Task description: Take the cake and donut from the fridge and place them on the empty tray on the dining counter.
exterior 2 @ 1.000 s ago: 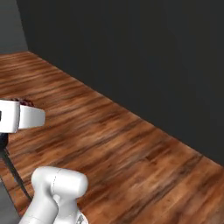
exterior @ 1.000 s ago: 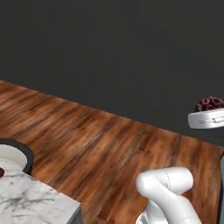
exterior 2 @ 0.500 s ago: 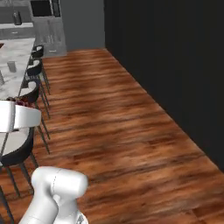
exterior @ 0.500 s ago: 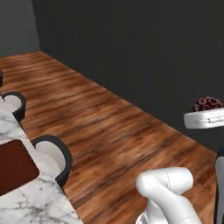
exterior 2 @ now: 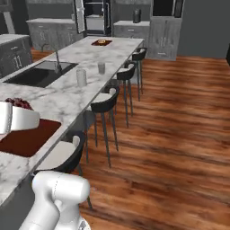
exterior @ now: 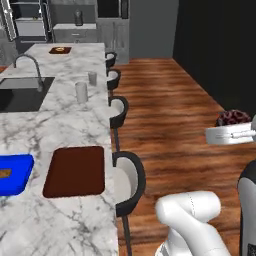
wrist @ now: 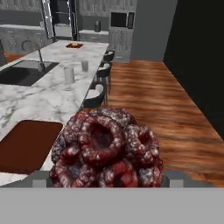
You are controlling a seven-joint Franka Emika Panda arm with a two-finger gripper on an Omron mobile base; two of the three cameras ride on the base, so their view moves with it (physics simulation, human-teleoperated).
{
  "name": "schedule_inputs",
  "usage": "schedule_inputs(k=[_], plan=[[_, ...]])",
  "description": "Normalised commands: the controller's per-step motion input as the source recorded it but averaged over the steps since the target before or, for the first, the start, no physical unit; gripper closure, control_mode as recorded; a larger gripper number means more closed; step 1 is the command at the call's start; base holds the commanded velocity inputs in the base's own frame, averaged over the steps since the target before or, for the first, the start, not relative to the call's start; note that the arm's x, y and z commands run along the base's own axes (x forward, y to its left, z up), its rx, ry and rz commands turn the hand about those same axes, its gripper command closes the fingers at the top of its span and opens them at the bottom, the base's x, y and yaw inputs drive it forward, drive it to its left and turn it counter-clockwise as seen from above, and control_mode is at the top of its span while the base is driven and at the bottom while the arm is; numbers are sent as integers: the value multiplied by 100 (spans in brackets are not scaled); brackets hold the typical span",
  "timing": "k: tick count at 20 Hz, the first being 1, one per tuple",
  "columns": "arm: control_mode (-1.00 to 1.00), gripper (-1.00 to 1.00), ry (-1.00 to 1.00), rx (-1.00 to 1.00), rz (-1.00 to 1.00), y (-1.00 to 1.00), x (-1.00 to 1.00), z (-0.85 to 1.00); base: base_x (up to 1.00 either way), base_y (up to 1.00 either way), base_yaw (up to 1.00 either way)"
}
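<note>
Maroon cake (wrist: 105, 151) is sitting in the gripper (exterior: 231, 134), jaws spread wide around it, riding high beside the stools so it's clearing the marble surface (exterior: 60, 115) heading for the brown tray (exterior: 75, 171), probably.

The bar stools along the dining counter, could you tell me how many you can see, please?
4, in a row along the dining counter's floor side: nearest, second, third, farthest. More may sit out of frame.
</note>
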Motion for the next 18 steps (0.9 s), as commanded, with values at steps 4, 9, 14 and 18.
schedule_inputs(k=[4,9,14,18], plan=[[100,100,0,0,0,0,0,0,28,0,94],[100,100,0,0,0,0,0,0,24,0,92],[100,100,0,0,0,0,0,0,63,-46,63],[100,100,0,0,0,0,0,0,100,-68,46]])
